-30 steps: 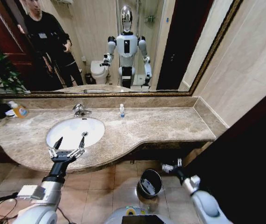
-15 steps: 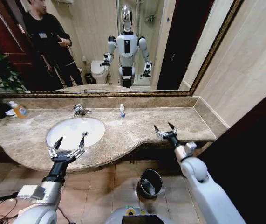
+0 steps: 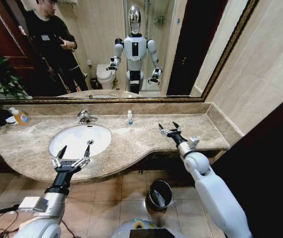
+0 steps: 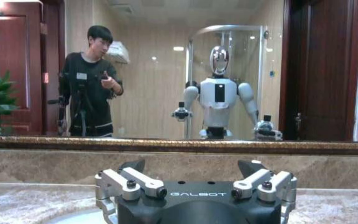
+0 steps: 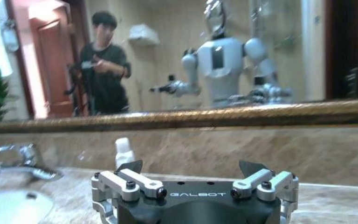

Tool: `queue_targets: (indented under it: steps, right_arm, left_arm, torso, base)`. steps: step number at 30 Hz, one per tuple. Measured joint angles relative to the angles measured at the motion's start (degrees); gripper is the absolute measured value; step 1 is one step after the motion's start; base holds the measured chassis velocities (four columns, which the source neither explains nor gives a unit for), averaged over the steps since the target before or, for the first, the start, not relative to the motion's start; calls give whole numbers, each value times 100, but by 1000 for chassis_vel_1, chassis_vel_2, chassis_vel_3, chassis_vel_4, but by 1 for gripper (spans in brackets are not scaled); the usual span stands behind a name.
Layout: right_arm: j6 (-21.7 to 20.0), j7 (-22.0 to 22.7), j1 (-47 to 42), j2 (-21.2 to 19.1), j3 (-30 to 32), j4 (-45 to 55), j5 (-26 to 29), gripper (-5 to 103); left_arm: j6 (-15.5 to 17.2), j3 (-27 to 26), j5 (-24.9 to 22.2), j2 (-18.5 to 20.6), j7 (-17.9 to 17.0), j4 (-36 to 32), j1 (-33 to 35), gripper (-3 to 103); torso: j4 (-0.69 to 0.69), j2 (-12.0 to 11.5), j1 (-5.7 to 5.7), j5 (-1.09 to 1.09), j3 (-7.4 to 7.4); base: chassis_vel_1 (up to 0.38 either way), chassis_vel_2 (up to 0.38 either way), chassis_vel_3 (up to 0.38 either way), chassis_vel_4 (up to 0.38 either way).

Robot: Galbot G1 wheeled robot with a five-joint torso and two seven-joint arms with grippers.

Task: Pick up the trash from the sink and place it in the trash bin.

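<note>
On the far left of the bench, near the mirror, stands an orange soap bottle. Next comes the sink, a white oval basin with a chrome faucet behind it; its bowl looks bare and white from the head view, with only the drain fitting showing at its right side. The left tool hovers at the sink's near rim, over the front edge of the bench, its two fingers spread wide apart and holding nothing; in the left wrist view the same tool faces the mirror with its fingertips parted. A small clear bottle with a white cap stands upright by the back wall, between the sink and the right arm. The right tool hangs above the right part of the bench, well apart from the sink, fingers open and empty; the right wrist view shows it spread the same way. Down on the tiled floor, below the bench's front edge and between the two arms, sits the trash bin; something pale seems to lie inside it, though it is too small to tell what.
</note>
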Motion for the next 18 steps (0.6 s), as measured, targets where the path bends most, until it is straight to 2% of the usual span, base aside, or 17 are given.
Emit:
queue_targets:
  steps: [9, 12, 14, 18]
  right_arm:
    - [-108, -56, 1401, 151, -931, -1064, 225, 100]
    - [-99, -144, 1883, 346, -1369, -1625, 246, 100]
    - [-91, -175, 1969, 394, -1450, -1752, 246, 100]
    - [131, -384, 2433, 761, -1828, -2626, 145, 100]
  left_arm:
    - [0, 0, 0, 0, 2, 0, 0, 100]
    - [0, 1, 0, 1, 0, 0, 0, 100]
    - [0, 0, 0, 0, 0, 0, 0, 100]
    - [0, 1, 0, 0, 0, 0, 0, 100]
  torso:
    - [1, 0, 0, 0, 0]
    - [0, 0, 0, 0, 0]
    - [1, 0, 0, 0, 0]
    - [1, 0, 0, -1, 0]
  base:
    - [0, 0, 0, 0]
    - [0, 0, 0, 0]
    - [0, 0, 0, 0]
    - [0, 0, 0, 0]
